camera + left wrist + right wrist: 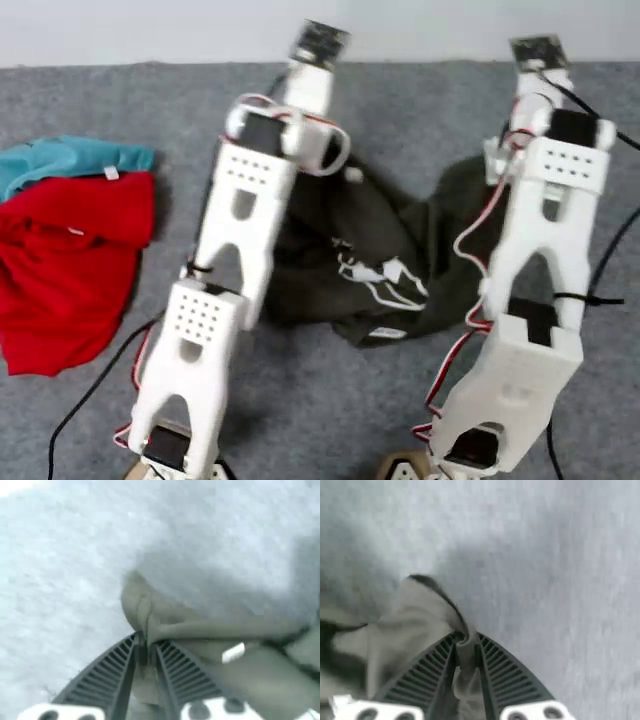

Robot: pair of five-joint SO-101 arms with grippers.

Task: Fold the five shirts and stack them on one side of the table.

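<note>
Overall light: bright, even and diffuse, falling from above in the high view.
Table [330, 400]: grey cover evenly lit, no glare, only faint shadows.
Arms [240, 230]: white shells very bright, nearly washed out on their upper faces.
Dark shirt [390, 235]: folds sink into its own shade and little detail reads.
Red shirt [70, 270]: evenly lit, shallow shadows in the creases.
Left wrist view: pale, hazy light; a soft shadow lies on the table around the pinched cloth; one corner is blown out white.
Right wrist view: a soft grey shadow on the table beside the cloth, lighter farther off.
</note>
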